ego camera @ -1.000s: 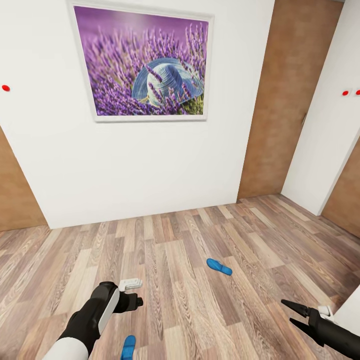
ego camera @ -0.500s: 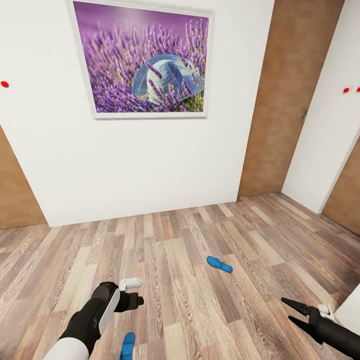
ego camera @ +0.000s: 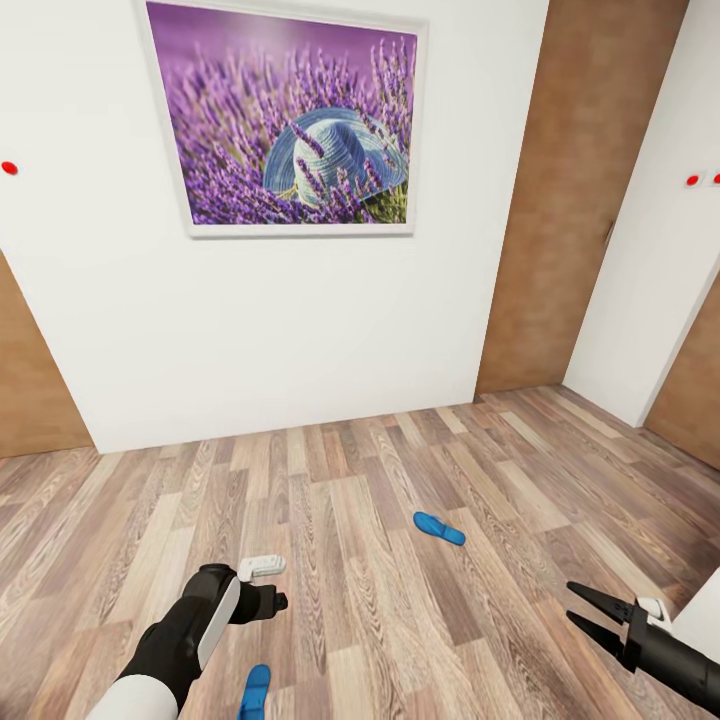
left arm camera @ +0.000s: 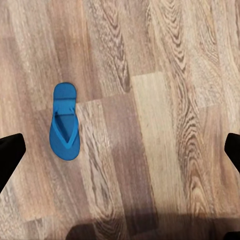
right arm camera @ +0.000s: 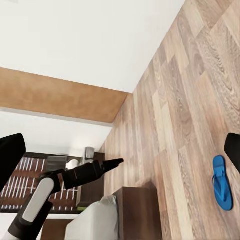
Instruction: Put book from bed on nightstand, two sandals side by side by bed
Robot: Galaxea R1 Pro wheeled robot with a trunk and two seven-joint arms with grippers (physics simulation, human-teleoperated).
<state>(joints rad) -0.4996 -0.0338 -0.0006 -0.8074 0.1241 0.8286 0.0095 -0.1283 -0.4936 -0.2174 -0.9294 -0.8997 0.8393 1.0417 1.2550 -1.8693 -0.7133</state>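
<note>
Two bright blue sandals lie apart on the wood floor. One sandal (ego camera: 438, 529) is mid-floor, the other sandal (ego camera: 255, 692) lies just below my left arm (ego camera: 195, 625). In the left wrist view that sandal (left arm camera: 65, 121) lies flat between the wide-apart fingertips (left arm camera: 10, 155) of my open left gripper (left arm camera: 120, 150), which hangs above it. My right gripper (ego camera: 588, 608) is open and empty, low at the right. The right wrist view holds a sandal (right arm camera: 222, 189) and a corner of the bed (right arm camera: 97, 222). A dark cabinet beside it may be the nightstand (right arm camera: 95, 192). The book is out of view.
A white wall with a lavender picture (ego camera: 290, 125) stands ahead. Light-brown doors (ego camera: 560, 210) flank it on both sides, and a white wall corner (ego camera: 650, 250) juts in at the right. Wood-plank floor (ego camera: 330, 480) stretches between me and the wall.
My right gripper has shifted slightly right and its fingers have tipped upward. The view dipped a little a second ago. The left arm and both sandals have stayed put.
</note>
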